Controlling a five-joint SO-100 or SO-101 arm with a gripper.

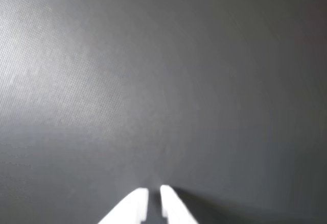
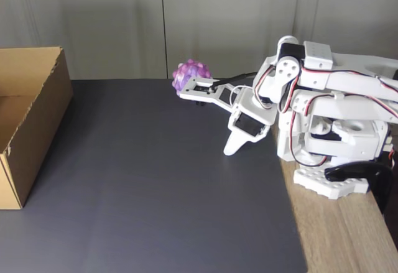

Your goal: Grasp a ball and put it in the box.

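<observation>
The ball (image 2: 188,74), purple and pink with rounded bumps, lies at the far edge of the dark mat, close to the wall. A white part of my wrist reaches in front of its lower right side. My gripper (image 2: 231,149) points down at the mat, to the right of the ball and nearer the camera, apart from it. In the wrist view the two white fingertips (image 1: 141,199) of the gripper (image 1: 154,192) stand close together with only a thin gap and nothing between them. The box (image 2: 42,127), brown cardboard with an open top, stands at the left edge of the fixed view.
A dark grey mat (image 2: 143,186) covers most of the table between the box and the arm. The arm's white base (image 2: 333,142) stands on a bare wooden strip (image 2: 339,235) at the right. A grey wall runs along the back.
</observation>
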